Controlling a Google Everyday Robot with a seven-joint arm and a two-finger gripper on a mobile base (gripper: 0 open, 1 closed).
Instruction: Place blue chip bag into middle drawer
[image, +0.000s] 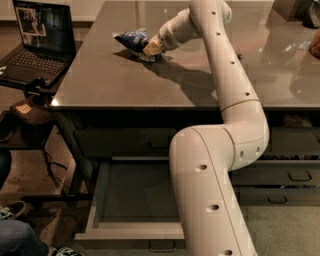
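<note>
Reaching far across the table (100, 85), I have my gripper (152, 48) low against the right-hand end of the blue chip bag (131, 39). The bag lies on the tabletop, toward the far left. I come at the crumpled end from the side because, as I judge it, a soft, puffy bag is easiest to take by a pinch of its edge. Whether the gripper is clamped on the foil or only set against it, I cannot tell: the contact is a pale shape pressed against dark print, and my wrist covers that side.

Below the tabletop, the middle drawer (130, 195) stands pulled well out toward the camera with its long, shallow tray facing up. That leaves the bag needing only a lift, a carry back over the table edge and a lowering. Bag and drawer are well apart, so the carry is not yet done.

My own arm (210, 200) hides the right part of the drawer, and its handle shows just above the picture's lower edge. A laptop (42, 30) sits open on a side stand to the left, almost wholly in frame.
</note>
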